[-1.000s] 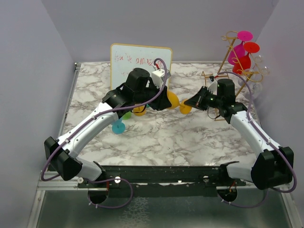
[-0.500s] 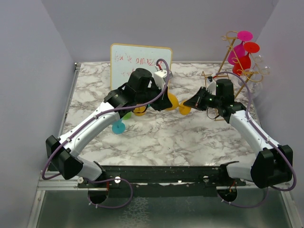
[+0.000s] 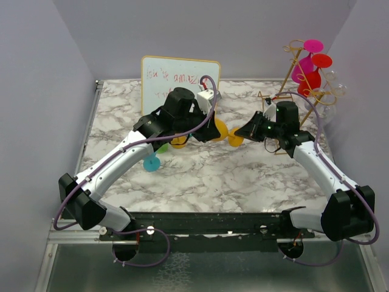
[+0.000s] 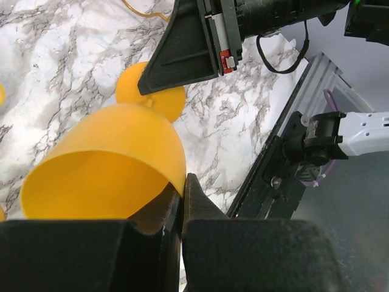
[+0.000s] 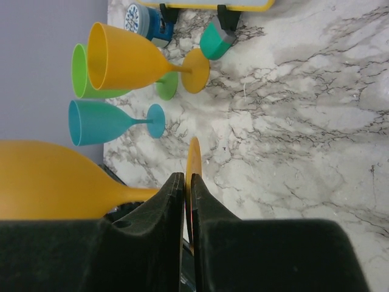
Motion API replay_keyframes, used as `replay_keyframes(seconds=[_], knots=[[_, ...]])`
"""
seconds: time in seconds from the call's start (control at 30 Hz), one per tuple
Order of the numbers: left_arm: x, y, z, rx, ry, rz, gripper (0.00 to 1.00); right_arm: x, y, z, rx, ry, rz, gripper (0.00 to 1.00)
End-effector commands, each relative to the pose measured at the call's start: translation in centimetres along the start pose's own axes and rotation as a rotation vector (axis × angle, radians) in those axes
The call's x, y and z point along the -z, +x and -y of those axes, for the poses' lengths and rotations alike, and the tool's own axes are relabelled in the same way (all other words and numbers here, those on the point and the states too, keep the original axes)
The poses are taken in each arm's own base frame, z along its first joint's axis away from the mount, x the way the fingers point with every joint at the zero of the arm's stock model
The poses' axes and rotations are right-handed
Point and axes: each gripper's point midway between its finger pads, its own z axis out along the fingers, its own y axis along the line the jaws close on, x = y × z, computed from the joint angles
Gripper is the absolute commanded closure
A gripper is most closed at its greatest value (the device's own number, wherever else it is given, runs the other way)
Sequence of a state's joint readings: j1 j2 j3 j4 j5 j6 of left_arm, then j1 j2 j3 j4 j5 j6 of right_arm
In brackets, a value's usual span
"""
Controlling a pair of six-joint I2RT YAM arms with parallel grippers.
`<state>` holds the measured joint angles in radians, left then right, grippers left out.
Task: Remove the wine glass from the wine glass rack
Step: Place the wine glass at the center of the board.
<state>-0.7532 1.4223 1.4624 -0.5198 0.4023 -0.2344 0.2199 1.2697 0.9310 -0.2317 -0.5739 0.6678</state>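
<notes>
Here are two orange glasses (image 5: 121, 58) (image 5: 55, 179), one green glass (image 5: 80, 72), one teal glass (image 5: 100, 121).

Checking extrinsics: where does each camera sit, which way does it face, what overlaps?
Top external: above and behind the bases, looking down on the table; both arms fully visible.
Left wrist: looks along the left claw, shut on the orange glass rim, toward the right claw.
Right wrist: looks past its own fingers flanking that glass's foot, down to three other glasses.
Shared: both wrist views show the orange glass.
</notes>
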Motion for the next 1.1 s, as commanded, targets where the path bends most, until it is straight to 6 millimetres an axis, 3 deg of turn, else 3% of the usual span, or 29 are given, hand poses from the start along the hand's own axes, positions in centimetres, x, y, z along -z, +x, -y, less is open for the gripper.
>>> replay_keyframes(seconds=[0.0, 0.13, 0.47, 0.77, 1.07], knots=[[0.2, -0.2, -0.4, -0.013, -0.033, 0.007, 1.00, 0.1, 0.7, -0.9, 0.016, -0.038, -0.045, 0.83], [0.3, 0.0, -0.8, -0.020, -0.050, -0.002, 1.00, 0.3, 0.6, -1.2, 0.033, -0.049, -0.030, 0.75], [-0.1, 1.1, -2.2, -0.009, -0.119, -0.053, 1.00, 0.9, -0.1, -0.5, 0.065, 0.024, 0.004, 0.41], [-0.3, 2.1, -4.1, -0.002, -0.208, -0.095, 1.00, 1.4, -0.5, -0.2, 0.072, 0.054, 0.034, 0.36], [-1.0, 4.7, -7.1, 0.014, -0.336, -0.216, 1.00, 2.4, -1.6, -1.1, 0.094, 0.074, 0.080, 0.35]])
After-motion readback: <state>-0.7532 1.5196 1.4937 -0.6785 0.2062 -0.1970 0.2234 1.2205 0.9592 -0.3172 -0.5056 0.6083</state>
